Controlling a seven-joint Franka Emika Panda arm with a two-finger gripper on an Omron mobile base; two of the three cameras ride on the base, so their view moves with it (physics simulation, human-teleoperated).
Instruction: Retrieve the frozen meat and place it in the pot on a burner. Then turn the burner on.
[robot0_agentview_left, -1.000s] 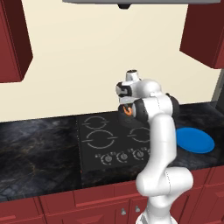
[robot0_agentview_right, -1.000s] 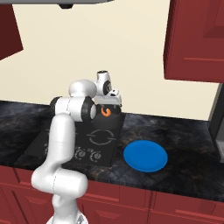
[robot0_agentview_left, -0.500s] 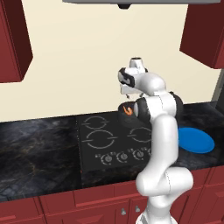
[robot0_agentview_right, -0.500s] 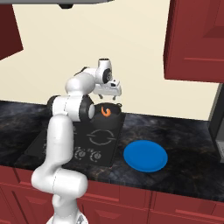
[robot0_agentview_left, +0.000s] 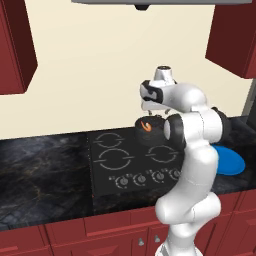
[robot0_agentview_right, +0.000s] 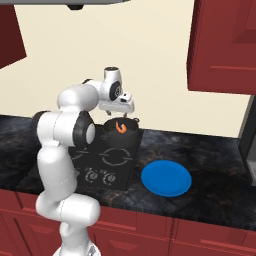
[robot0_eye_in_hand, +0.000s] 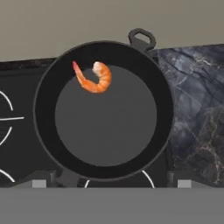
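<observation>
Our gripper (robot0_agentview_left: 148, 106) hangs above the pot (robot0_eye_in_hand: 103, 109) with nothing between its spread fingers. We see the frozen meat (robot0_eye_in_hand: 93, 78) lying inside the pot, near its rim, on a rear burner (robot0_agentview_left: 162, 153) of the cooktop (robot0_agentview_left: 120, 165). We judge placing finished; next we must reach down to a front knob (robot0_agentview_left: 159, 175).

A plain cream wall (robot0_agentview_left: 100, 65) backs the dark marbled counter (robot0_agentview_left: 40, 170). Dark red upper cabinets (robot0_agentview_right: 225, 45) hang at both sides, with a grey range hood (robot0_agentview_left: 145, 3) between them. Dark red base cabinets (robot0_agentview_left: 65, 235) with small metal handles run beneath the counter.
</observation>
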